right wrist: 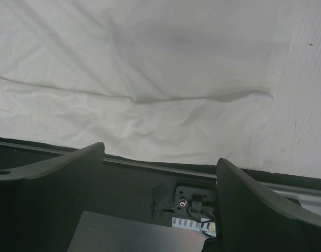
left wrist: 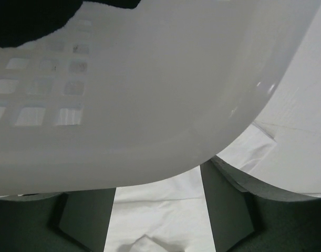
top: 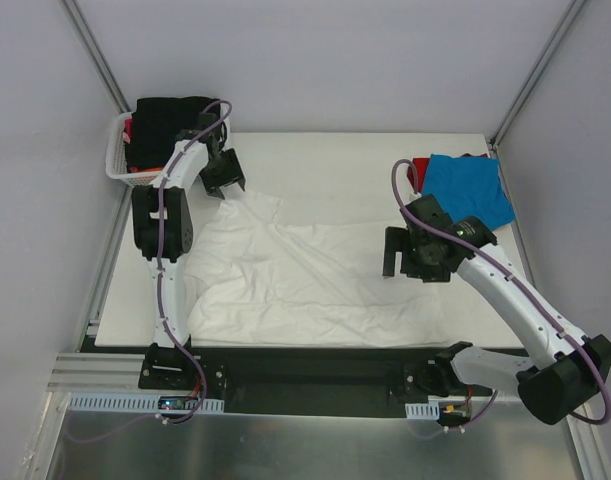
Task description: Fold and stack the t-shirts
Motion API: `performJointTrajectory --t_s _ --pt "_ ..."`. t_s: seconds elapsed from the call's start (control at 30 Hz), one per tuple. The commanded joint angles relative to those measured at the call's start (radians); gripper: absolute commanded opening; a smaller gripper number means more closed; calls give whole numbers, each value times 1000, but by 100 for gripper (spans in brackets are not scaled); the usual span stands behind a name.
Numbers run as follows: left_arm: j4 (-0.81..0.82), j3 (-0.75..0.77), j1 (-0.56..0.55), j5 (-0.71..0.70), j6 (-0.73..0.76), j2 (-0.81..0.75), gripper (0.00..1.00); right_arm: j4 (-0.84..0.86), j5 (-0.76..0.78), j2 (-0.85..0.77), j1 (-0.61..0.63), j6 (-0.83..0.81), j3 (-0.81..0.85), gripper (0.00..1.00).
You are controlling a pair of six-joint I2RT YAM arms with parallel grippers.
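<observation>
The white t-shirt (top: 305, 280) lies spread but rumpled across the middle of the table (top: 385, 150), with creases running through its body and one corner drawn out toward the far left. We judge it light, limp and easy to bunch. It will sag from any single pinch and drag its folds along the surface, so a hem corner or shoulder seam held in each hand should serve better than a grab at the loose middle.

The left gripper (top: 225, 187) hangs just over that far-left corner. In its wrist view the two fingers (left wrist: 84, 218) stand apart with white cloth showing below the gap and nothing pinched between them. We read this hand as released.

The right gripper (top: 394, 265) sits at the shirt's right edge. Its fingers (right wrist: 44, 199) are spread wide and empty, with wrinkled fabric ahead of the tips and the table's near edge behind them.

Close beyond the left fingertips, filling most of that wrist view, is the wall of the white lattice basket (left wrist: 123, 105), which holds a black garment (top: 170, 120). Catching the basket looks like a risk there.

Well beyond the right fingers, at the far right corner, a blue t-shirt (top: 470, 185) lies over a red t-shirt (top: 417, 172).
</observation>
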Motion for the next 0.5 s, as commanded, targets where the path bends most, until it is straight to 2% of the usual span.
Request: performJointTrajectory --t_s 0.0,0.1,0.27,0.47 --pt "83 -39 -40 107 95 20 61 -29 15 30 0 -45 59 93" --pt "83 -32 -81 131 142 12 62 -10 4 53 -2 -60 75 93" --pt "83 -120 -121 147 153 -23 62 10 -12 91 -5 -77 97 93" --pt "81 -215 -159 78 147 -74 62 46 -43 132 -20 -96 88 93"
